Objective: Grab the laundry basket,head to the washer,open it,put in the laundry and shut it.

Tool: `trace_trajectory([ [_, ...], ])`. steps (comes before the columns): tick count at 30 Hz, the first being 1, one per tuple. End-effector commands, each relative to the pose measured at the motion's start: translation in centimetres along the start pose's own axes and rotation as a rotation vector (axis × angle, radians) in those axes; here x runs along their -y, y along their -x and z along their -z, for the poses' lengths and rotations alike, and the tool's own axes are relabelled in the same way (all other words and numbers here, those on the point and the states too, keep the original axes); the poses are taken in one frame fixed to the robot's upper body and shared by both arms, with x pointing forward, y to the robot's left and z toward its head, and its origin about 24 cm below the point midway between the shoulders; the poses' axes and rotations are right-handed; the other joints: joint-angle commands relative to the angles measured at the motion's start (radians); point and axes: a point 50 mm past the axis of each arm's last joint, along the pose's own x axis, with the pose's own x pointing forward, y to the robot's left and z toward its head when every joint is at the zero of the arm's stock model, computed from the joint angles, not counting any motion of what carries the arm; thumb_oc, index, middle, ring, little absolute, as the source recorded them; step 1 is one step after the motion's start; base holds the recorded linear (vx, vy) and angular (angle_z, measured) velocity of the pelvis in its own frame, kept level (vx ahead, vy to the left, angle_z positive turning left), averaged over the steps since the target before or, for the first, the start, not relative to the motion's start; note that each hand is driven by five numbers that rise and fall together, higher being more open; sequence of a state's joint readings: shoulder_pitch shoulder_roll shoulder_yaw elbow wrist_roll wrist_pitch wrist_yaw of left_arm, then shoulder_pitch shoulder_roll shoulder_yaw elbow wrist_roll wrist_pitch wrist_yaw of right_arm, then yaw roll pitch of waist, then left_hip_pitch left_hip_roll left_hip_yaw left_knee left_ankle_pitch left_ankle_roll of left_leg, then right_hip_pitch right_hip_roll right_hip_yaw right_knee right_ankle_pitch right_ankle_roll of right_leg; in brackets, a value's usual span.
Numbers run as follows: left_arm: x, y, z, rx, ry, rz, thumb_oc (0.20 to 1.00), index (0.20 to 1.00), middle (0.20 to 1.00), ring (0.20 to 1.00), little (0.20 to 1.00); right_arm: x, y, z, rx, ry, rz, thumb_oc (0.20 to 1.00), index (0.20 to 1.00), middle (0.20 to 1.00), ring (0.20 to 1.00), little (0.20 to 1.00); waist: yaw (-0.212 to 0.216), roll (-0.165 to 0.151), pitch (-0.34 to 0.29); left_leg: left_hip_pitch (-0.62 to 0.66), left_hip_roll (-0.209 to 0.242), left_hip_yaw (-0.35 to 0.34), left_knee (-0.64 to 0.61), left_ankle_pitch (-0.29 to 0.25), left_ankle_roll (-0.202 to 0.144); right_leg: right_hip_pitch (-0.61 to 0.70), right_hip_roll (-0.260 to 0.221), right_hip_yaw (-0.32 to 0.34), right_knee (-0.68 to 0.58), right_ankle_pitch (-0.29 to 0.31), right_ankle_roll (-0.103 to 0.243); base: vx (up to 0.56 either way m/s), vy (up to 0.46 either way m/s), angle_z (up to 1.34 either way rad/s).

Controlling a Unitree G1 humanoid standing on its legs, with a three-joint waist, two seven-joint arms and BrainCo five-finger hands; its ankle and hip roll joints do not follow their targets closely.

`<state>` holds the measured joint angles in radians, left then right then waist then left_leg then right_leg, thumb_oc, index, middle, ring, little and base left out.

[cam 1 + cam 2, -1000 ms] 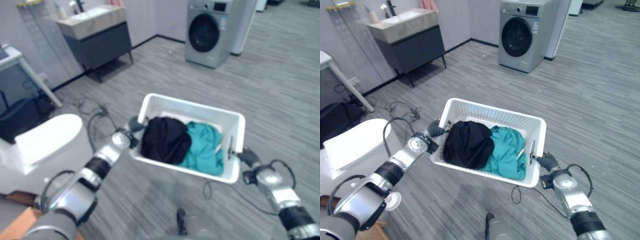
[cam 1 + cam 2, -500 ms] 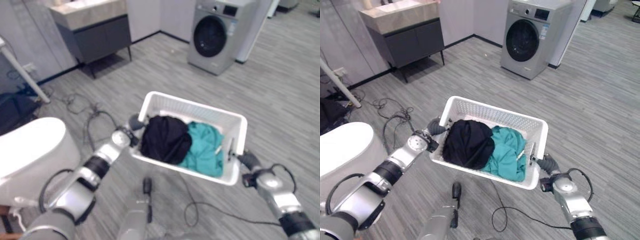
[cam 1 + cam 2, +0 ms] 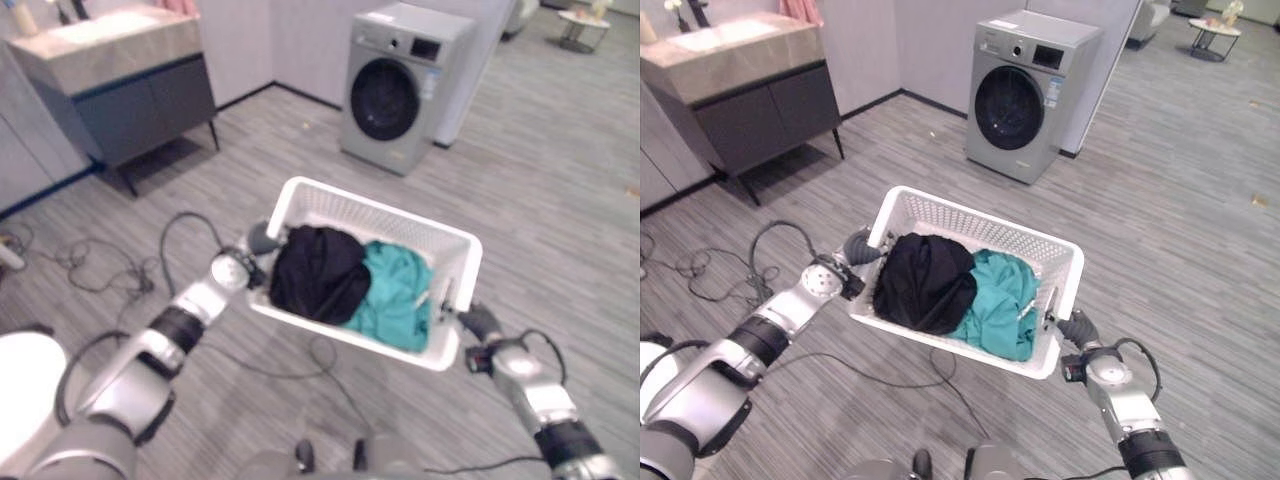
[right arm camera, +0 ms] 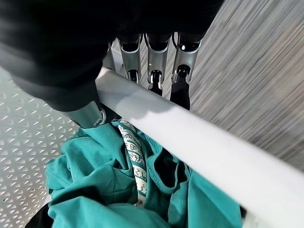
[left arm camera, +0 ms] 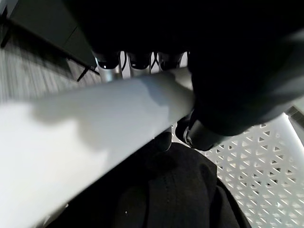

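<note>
Left robot hand (image 3: 852, 252): your fingers curl round the laundry basket (image 3: 970, 218) rim.
Right robot hand (image 3: 1076, 328): same — curled on the opposite rim.
Washer (image 3: 1025, 95): door closed — ahead.

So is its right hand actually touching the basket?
Touching. In the right wrist view the right hand has its fingers curled over the basket rim and the thumb pressed beneath it.
</note>
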<state>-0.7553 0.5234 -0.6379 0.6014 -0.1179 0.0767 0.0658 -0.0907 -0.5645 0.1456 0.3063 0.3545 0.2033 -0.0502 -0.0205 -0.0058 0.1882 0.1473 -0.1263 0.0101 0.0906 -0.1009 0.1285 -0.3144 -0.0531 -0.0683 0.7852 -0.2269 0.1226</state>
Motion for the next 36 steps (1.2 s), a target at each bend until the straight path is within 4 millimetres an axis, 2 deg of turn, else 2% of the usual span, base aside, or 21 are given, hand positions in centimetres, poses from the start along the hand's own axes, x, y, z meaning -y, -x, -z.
trace_trajectory([
  [1,2.8,-1.0,-5.6,0.228,0.045,0.082,0.2,0.2,0.2,0.2,0.2,-1.3,-1.1,-9.0,0.382,-0.048,-0.104,0.2,0.2,0.2,0.2,0.2,-0.03,0.011,-0.073,-0.065,0.071,0.005,0.05,-0.032,-0.065,0.083,-0.005,0.037,-0.435,0.213,0.039,0.45,-0.132,0.61],
  [4,3.3,-1.0,-5.4,0.217,0.043,0.077,0.2,0.2,0.2,0.2,0.2,-1.1,-0.8,-8.6,0.371,-0.045,-0.105,0.2,0.2,0.2,0.2,0.2,-0.058,0.01,-0.07,0.001,0.071,-0.027,0.045,-0.087,-0.086,0.035,-0.065,0.086,-0.638,0.281,0.066,0.48,-0.152,0.45],
  [6,3.5,-1.1,-5.2,0.209,0.019,0.072,0.2,0.2,0.2,0.2,0.2,-0.9,-0.7,-8.4,0.367,-0.043,-0.104,0.2,0.2,0.2,0.2,0.2,-0.07,0.02,-0.072,0.047,0.088,-0.03,0.05,-0.117,-0.099,0.033,-0.101,0.029,-0.705,0.308,0.081,0.45,-0.162,0.41],
  [9,3.8,-1.1,-4.9,0.203,0.002,0.083,0.2,0.2,0.2,0.2,0.2,-0.5,-0.5,-8.0,0.356,-0.047,-0.102,0.2,0.2,0.2,0.2,0.2,-0.077,0.012,-0.114,0.102,0.114,-0.028,0.056,-0.125,-0.133,0.084,-0.1,0.006,-0.704,0.341,0.077,0.47,-0.222,0.38],
  [10,3.9,-1.0,-4.8,0.205,0.006,0.089,0.2,0.2,0.2,0.2,0.2,-0.3,-0.4,-7.8,0.349,-0.041,-0.097,0.2,0.2,0.2,0.2,0.2,-0.079,0.016,-0.123,0.105,0.134,-0.029,0.073,-0.11,-0.148,0.093,-0.089,-0.001,-0.686,0.351,0.069,0.58,-0.365,0.35],
  [12,3.9,-0.8,-4.4,0.195,0.012,0.093,0.2,0.2,0.2,0.2,0.2,0.3,-0.4,-7.7,0.338,-0.032,-0.077,0.2,0.2,0.2,0.2,0.2,-0.084,0.03,-0.139,0.064,0.222,-0.024,0.286,0.05,-0.194,0.147,-0.019,-0.026,-0.649,0.315,0.025,0.49,-0.383,0.21],
  [13,3.8,-0.8,-4.4,0.196,0.012,0.093,0.2,0.2,0.2,0.2,0.2,0.3,-0.4,-7.7,0.339,-0.033,-0.078,0.2,0.2,0.2,0.2,0.2,-0.086,0.027,-0.14,0.059,0.219,-0.027,0.286,0.054,-0.194,0.145,-0.023,-0.027,-0.653,0.32,0.024,0.32,-0.376,-0.1],
  [14,3.4,-0.8,-4.4,0.196,0.003,0.096,0.2,0.2,0.2,0.2,0.2,0.7,-0.4,-7.7,0.336,-0.038,-0.059,0.2,0.2,0.2,0.2,0.2,-0.073,0.002,-0.136,-0.017,0.252,-0.02,0.473,0.166,-0.189,0.201,-0.001,-0.021,-0.661,0.289,-0.02,0.15,-0.236,-0.1],
  [15,3.3,-0.8,-4.4,0.196,0.002,0.097,0.2,0.2,0.2,0.2,0.2,0.7,-0.4,-7.7,0.336,-0.039,-0.059,0.2,0.2,0.2,0.2,0.2,-0.077,0.005,-0.136,-0.031,0.257,-0.028,0.493,0.159,-0.192,0.199,0.003,-0.027,-0.661,0.29,-0.022,0.34,-0.522,-0.13],
  [16,2.6,-0.8,-4.9,0.209,0.003,0.081,0.2,0.2,0.2,0.2,0.2,1.4,-0.2,-7.8,0.347,-0.04,-0.035,0.2,0.2,0.2,0.2,0.2,-0.059,-0.027,-0.116,-0.117,0.284,-0.024,0.668,0.226,-0.173,0.245,0.025,-0.019,-0.668,0.268,-0.069,0.23,-0.392,-0.05],
  [18,2.3,-1.0,-5.7,0.227,0.006,0.073,0.2,0.2,0.2,0.2,0.2,1.9,0.0,-7.9,0.353,-0.054,-0.004,0.2,0.2,0.2,0.2,0.2,-0.043,-0.037,-0.093,-0.216,0.305,-0.003,0.766,0.188,-0.158,0.289,0.047,-0.018,-0.671,0.236,-0.093,0.33,-0.35,-0.15],
  [19,2.3,-1.2,-6.4,0.24,0.016,0.075,0.2,0.2,0.2,0.2,0.2,2.0,0.4,-7.6,0.35,-0.062,0.001,0.2,0.2,0.2,0.2,0.2,-0.029,-0.04,-0.079,-0.318,0.272,0.006,0.739,0.139,-0.151,0.327,0.058,-0.002,-0.67,0.213,-0.092,0.38,-0.139,-0.29],
  [22,2.5,-1.2,-6.4,0.24,0.019,0.075,0.2,0.2,0.2,0.2,0.2,1.9,0.7,-6.9,0.339,-0.065,-0.006,0.2,0.2,0.2,0.2,0.2,-0.007,-0.047,-0.079,-0.364,0.209,0.022,0.597,0.115,-0.144,0.351,0.067,0.015,-0.669,0.193,-0.084,0.29,-0.028,-0.55],
  [23,2.5,-1.2,-6.4,0.24,0.02,0.073,0.2,0.2,0.2,0.2,0.2,1.9,0.9,-6.6,0.332,-0.067,-0.006,0.2,0.2,0.2,0.2,0.2,-0.002,-0.04,-0.078,-0.38,0.198,0.024,0.505,0.107,-0.146,0.359,0.079,0.018,-0.67,0.183,-0.079,0.34,0.016,-0.51],
  [24,2.9,-1.3,-6.4,0.241,0.022,0.081,0.2,0.2,0.2,0.2,0.2,1.8,0.9,-6.1,0.322,-0.068,-0.006,0.2,0.2,0.2,0.2,0.2,0.017,-0.028,-0.075,-0.409,0.173,0.038,0.306,0.104,-0.147,0.401,0.098,0.024,-0.681,0.154,-0.071,0.35,0.014,-0.5],
  [28,3.5,-1.1,-6.3,0.248,0.022,0.097,0.2,0.2,0.2,0.2,0.2,1.4,1.1,-5.7,0.328,-0.075,-0.01,0.2,0.2,0.2,0.2,0.2,0.056,-0.014,-0.078,-0.423,0.132,0.08,0.034,0.208,-0.163,0.492,0.13,0.061,-0.705,0.115,-0.074,0.41,0.01,-0.44],
  [31,3.2,-0.8,-5.4,0.233,0.005,0.094,0.2,0.2,0.2,0.2,0.2,0.7,0.6,-5.4,0.313,-0.085,-0.034,0.2,0.2,0.2,0.2,0.2,0.098,-0.015,-0.112,-0.383,0.124,0.103,0.018,0.222,-0.139,0.549,0.145,0.092,-0.66,0.085,-0.07,0.61,0.028,-0.67],
  [32,3.2,-0.8,-5.2,0.228,-0.003,0.095,0.2,0.2,0.2,0.2,0.2,0.7,0.5,-5.4,0.312,-0.086,-0.038,0.2,0.2,0.2,0.2,0.2,0.102,-0.019,-0.121,-0.369,0.117,0.103,0.02,0.214,-0.128,0.546,0.145,0.098,-0.623,0.094,-0.059,0.42,0.037,-0.44],
  [33,3.0,-0.7,-4.7,0.217,-0.015,0.088,0.2,0.2,0.2,0.2,0.2,0.4,0.4,-5.5,0.314,-0.092,-0.048,0.2,0.2,0.2,0.2,0.2,0.107,-0.033,-0.125,-0.344,0.1,0.103,0.026,0.196,-0.109,0.528,0.141,0.097,-0.52,0.137,-0.023,0.23,0.028,-0.27],
  [34,3.0,-0.7,-4.7,0.217,-0.015,0.088,0.2,0.2,0.2,0.2,0.2,0.4,0.4,-5.5,0.315,-0.092,-0.048,0.2,0.2,0.2,0.2,0.2,0.11,-0.03,-0.128,-0.348,0.105,0.105,0.024,0.2,-0.11,0.521,0.145,0.101,-0.519,0.142,-0.024,0.25,0.03,-0.19],
  [36,2.2,-0.5,-4.1,0.205,-0.031,0.067,0.2,0.2,0.2,0.2,0.2,0.0,0.2,-5.9,0.325,-0.089,-0.077,0.2,0.2,0.2,0.2,0.2,0.105,-0.035,-0.123,-0.291,0.091,0.103,0.038,0.15,-0.071,0.443,0.121,0.084,-0.284,0.266,0.094,0.33,0.052,-0.28],
])
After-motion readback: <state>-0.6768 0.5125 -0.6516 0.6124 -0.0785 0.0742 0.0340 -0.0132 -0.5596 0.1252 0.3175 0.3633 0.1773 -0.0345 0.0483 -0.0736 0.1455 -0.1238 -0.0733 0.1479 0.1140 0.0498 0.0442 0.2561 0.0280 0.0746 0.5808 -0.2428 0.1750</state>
